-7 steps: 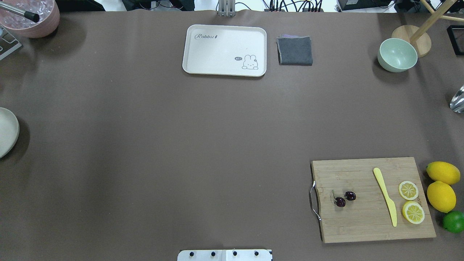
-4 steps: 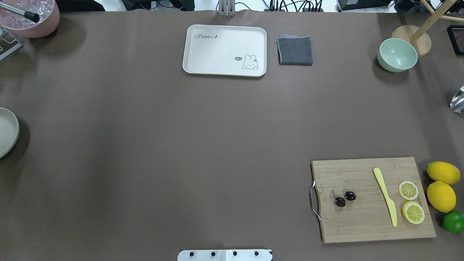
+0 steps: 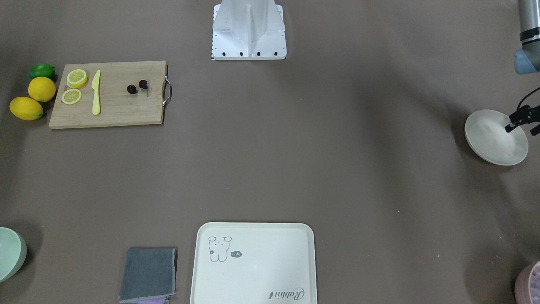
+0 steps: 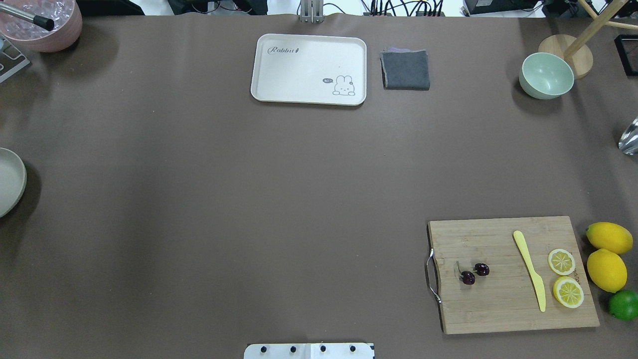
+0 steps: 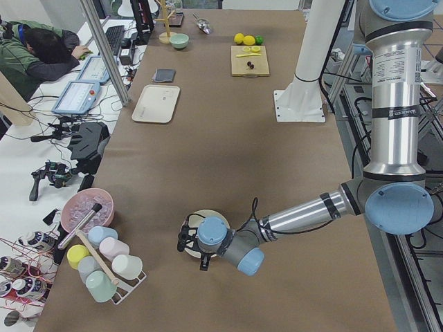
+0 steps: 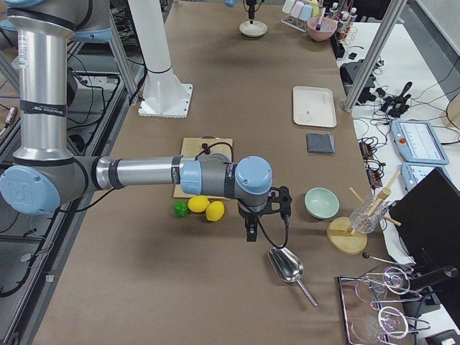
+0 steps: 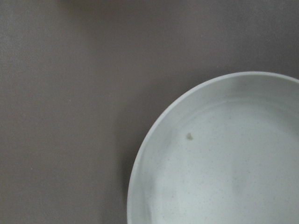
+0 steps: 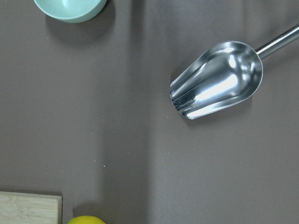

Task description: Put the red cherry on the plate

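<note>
The red cherry (image 4: 473, 273) is a dark glossy pair lying on the left part of a wooden cutting board (image 4: 498, 309), and it also shows in the front view (image 3: 137, 87). The round cream plate (image 4: 7, 179) sits at the table's far left edge, empty (image 3: 491, 139), and fills the lower right part of the left wrist view (image 7: 224, 158). My left gripper (image 5: 188, 236) hangs over the plate; it is open. My right gripper (image 6: 250, 228) hovers beyond the lemons, far from the cherry, and it is open too.
On the board lie a yellow knife (image 4: 529, 269) and two lemon slices (image 4: 565, 276). Two lemons (image 4: 607, 254) and a lime (image 4: 624, 304) sit beside it. A rabbit tray (image 4: 309, 69), grey cloth (image 4: 405, 70), mint bowl (image 4: 546, 75) and metal scoop (image 8: 219, 81) stand further off.
</note>
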### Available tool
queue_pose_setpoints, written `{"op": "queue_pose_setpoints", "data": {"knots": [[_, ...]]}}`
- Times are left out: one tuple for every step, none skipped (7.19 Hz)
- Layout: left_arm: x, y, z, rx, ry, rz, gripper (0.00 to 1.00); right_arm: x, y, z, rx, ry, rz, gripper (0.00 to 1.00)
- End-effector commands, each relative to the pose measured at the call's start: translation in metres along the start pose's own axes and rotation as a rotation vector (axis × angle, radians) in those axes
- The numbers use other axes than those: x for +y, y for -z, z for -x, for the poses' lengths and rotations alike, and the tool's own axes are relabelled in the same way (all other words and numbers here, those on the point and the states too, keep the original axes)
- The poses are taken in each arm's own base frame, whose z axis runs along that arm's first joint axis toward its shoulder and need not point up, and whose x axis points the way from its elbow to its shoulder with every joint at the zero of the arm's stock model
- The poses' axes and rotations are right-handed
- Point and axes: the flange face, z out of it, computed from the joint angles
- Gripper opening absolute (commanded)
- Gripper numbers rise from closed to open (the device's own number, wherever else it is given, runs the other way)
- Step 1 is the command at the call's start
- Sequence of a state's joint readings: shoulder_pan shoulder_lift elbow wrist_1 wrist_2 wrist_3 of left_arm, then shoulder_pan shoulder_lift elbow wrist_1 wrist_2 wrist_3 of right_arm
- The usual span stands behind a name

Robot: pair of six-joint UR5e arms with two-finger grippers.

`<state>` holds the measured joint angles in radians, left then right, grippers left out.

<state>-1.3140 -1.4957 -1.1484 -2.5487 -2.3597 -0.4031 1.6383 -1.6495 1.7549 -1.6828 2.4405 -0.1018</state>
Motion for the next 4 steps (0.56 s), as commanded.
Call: {"op": "queue_pose_setpoints", "data": {"knots": [[0.0056,-0.005,0.0061,-0.004,0.004,0.014,0.93,-0.001,0.0006,0.0006,0.0,0.001,-0.001,1.0],[0.0066,-0.0057,0.0068,0.0,0.007,0.018,0.72,-0.0017,0.001,0.0011,0.0,0.002,-0.002,1.0],[0.0067,-0.0057,0.0067,0.001,0.007,0.019,0.28,-0.0019,0.002,0.0022,0.0,0.006,-0.004,1.0],[0.0069,-0.006,0.0077,-0.003,0.006,0.018,0.07,-0.0019,0.002,0.0022,0.0,0.005,-0.004,1.0]]}}
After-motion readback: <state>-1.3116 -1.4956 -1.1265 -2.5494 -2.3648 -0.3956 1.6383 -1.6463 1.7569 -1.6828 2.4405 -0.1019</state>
